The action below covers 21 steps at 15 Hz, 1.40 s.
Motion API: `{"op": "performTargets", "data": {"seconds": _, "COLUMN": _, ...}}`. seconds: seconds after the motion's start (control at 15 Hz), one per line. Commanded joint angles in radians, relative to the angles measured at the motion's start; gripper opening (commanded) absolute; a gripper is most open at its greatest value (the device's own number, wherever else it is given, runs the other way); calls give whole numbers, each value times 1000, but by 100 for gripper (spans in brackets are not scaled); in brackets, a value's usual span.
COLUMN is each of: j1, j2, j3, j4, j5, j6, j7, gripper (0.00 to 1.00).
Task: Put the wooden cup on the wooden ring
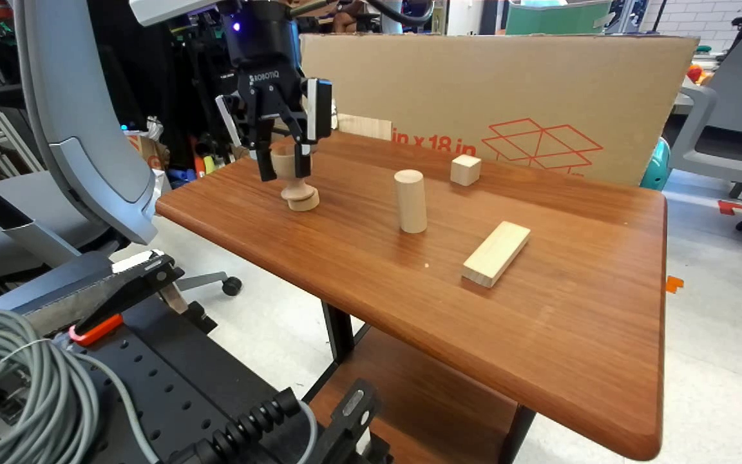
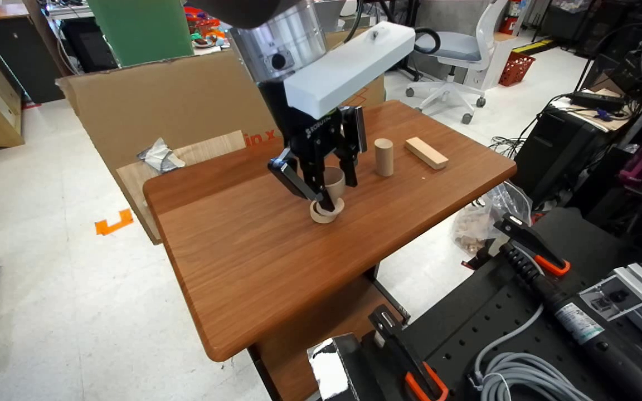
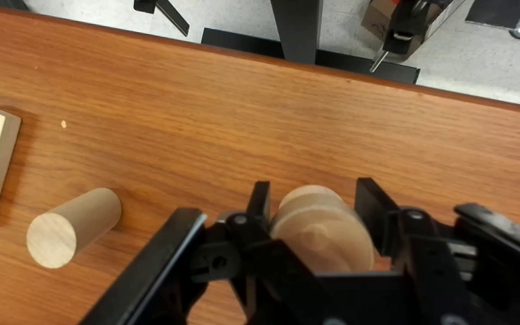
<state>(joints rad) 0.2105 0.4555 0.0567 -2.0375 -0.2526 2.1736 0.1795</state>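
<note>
The black two-fingered gripper [image 1: 286,172] straddles the small, roundish light-wood cup [image 3: 323,243], which opens upward; whether it pinches, I cannot tell. Under the cup is the flat light-wood ring [image 1: 304,203]; apart from the cup stands a pale-wood cylinder [image 1: 411,203].

Tall cardboard [image 1: 409,80] is stood along one edge of the brown table [image 1: 570,335]. Orange tape [image 2: 125,217] is stuck on the pale floor [image 2: 76,312] around the table. Past the table, a wheeled chair [image 2: 456,47] and white brick wall [image 1: 699,20] are seen.
</note>
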Motion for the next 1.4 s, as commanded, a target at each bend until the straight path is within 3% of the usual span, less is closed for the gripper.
{"op": "performTargets", "data": {"seconds": 0.0, "j1": 10, "j2": -10, "j3": -4, "j4": 10, "j5": -29, "j6": -35, "j7": -14, "gripper": 27}}
{"op": "performTargets", "data": {"seconds": 1.33, "j1": 15, "j2": 21, "j3": 12, "j4": 37, "j5": -67, "j6": -14, "j7": -11, "gripper": 27}}
